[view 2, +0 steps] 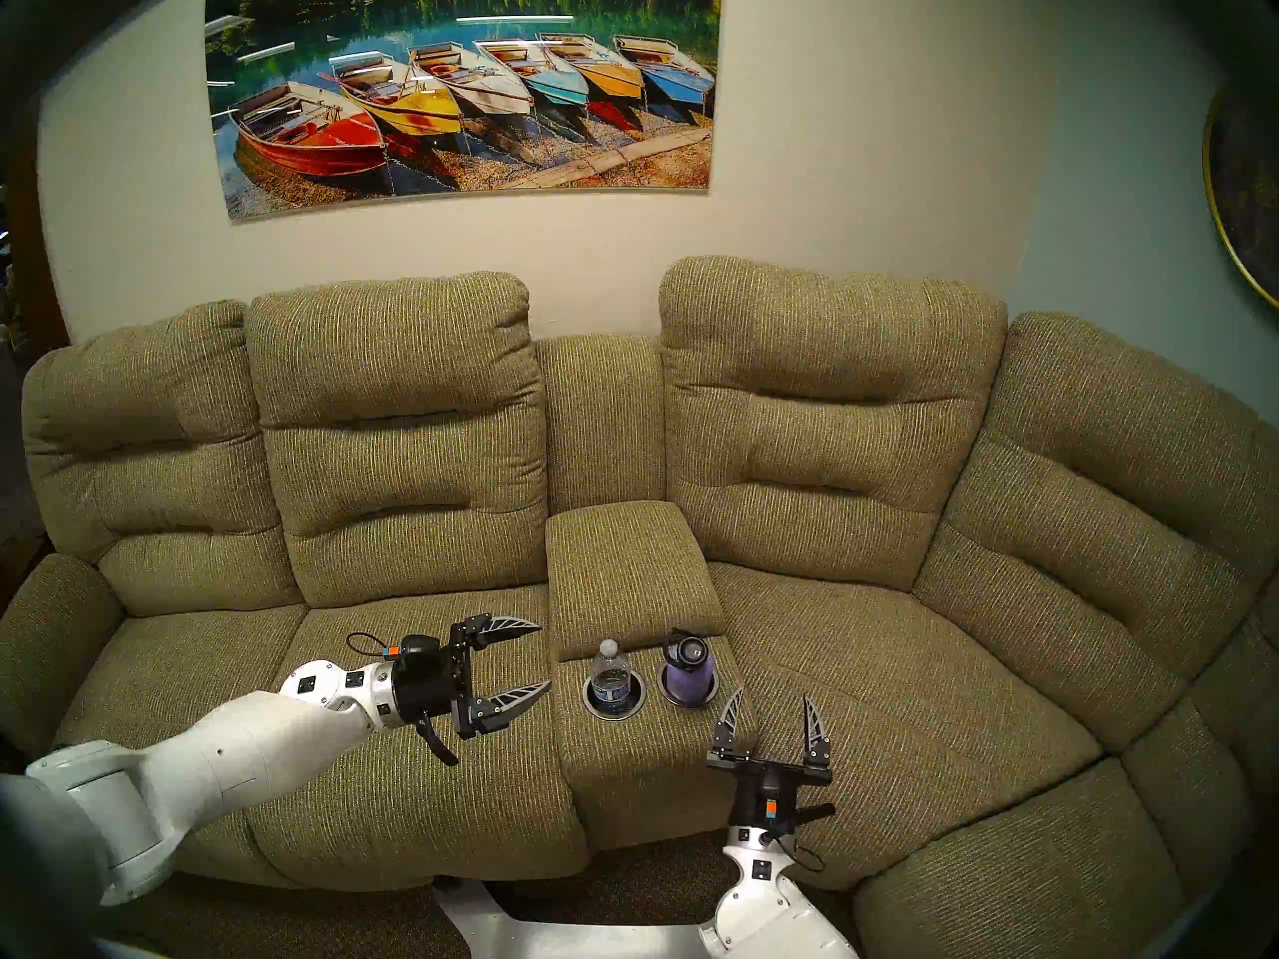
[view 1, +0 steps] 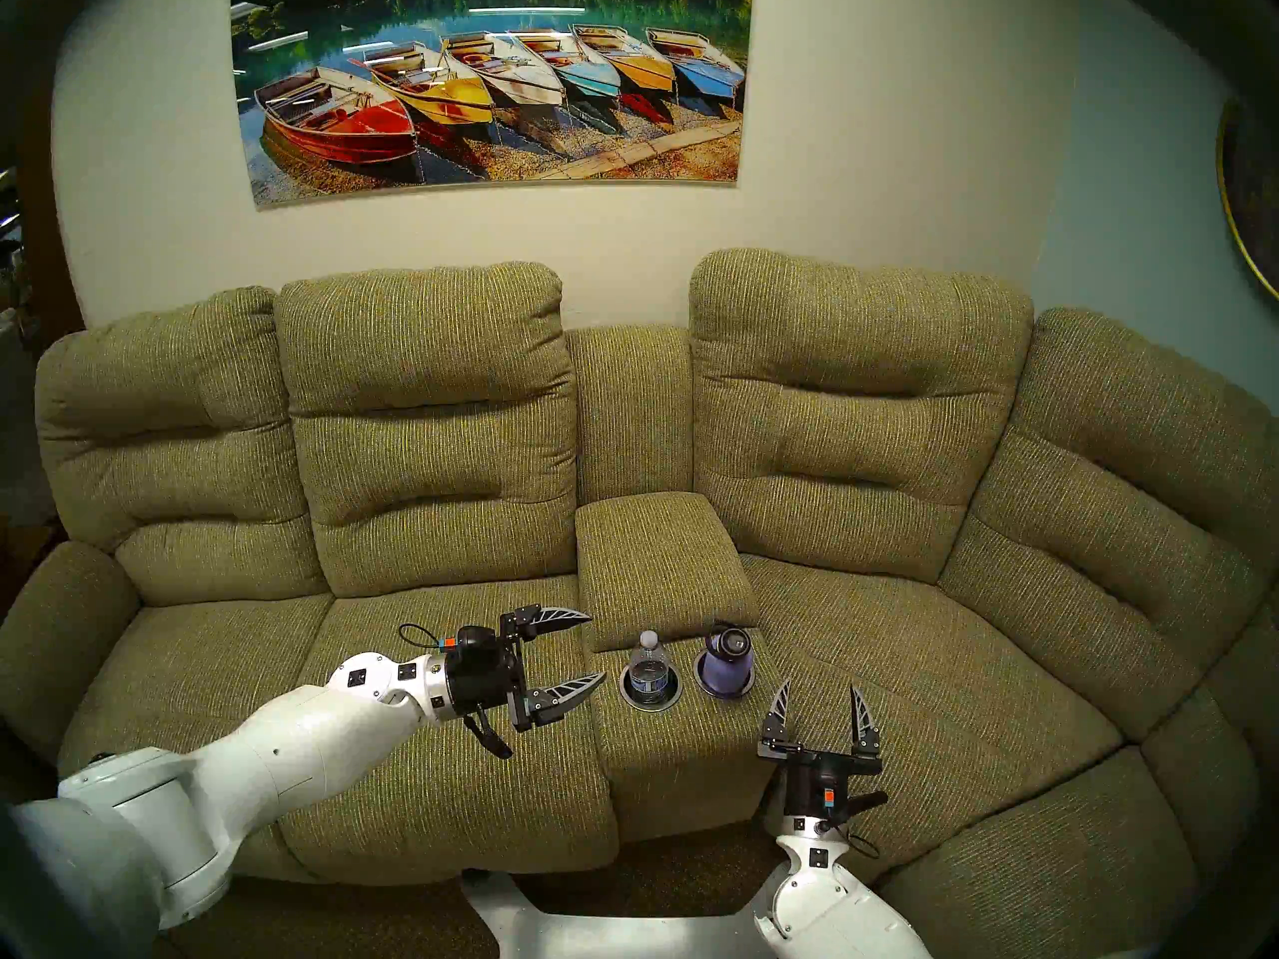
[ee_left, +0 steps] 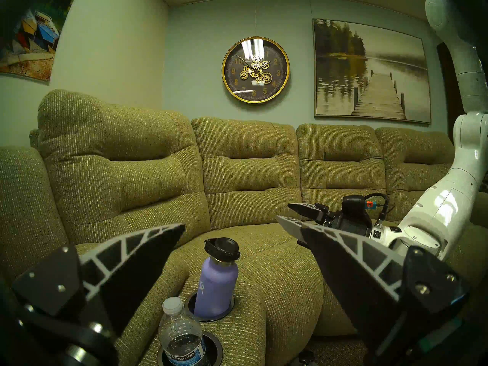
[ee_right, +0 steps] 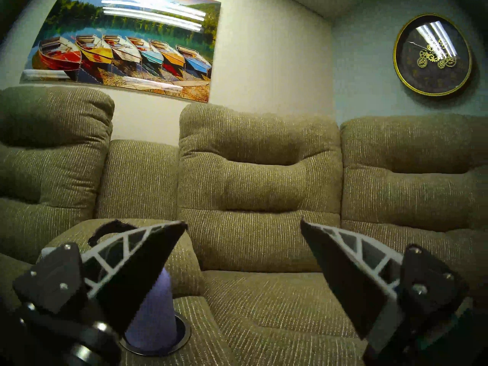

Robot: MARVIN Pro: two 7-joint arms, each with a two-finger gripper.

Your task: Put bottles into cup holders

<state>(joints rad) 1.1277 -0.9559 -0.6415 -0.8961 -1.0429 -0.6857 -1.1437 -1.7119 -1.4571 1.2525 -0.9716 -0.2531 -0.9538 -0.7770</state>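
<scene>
The clear water bottle [view 1: 648, 668] with white cap stands upright in the left cup holder [view 1: 670, 698] of the sofa's console. The lavender flask [view 1: 725, 663] with black loop lid stands upright in the right cup holder [view 1: 700, 681]. Both also show in the left wrist view: the bottle [ee_left: 182, 336], the flask [ee_left: 217, 281]. My left gripper [view 1: 596, 650] is open and empty, just left of the water bottle. My right gripper [view 1: 820, 703] is open and empty, in front and right of the flask. In the right wrist view the flask [ee_right: 155, 323] is partly hidden by a finger.
The olive-green sofa's padded console armrest [view 1: 657, 556] rises right behind the cup holders. Seat cushions [view 1: 934, 681] lie on both sides. A boat picture [view 1: 495, 79] hangs on the wall, a clock [ee_left: 255, 70] on the side wall.
</scene>
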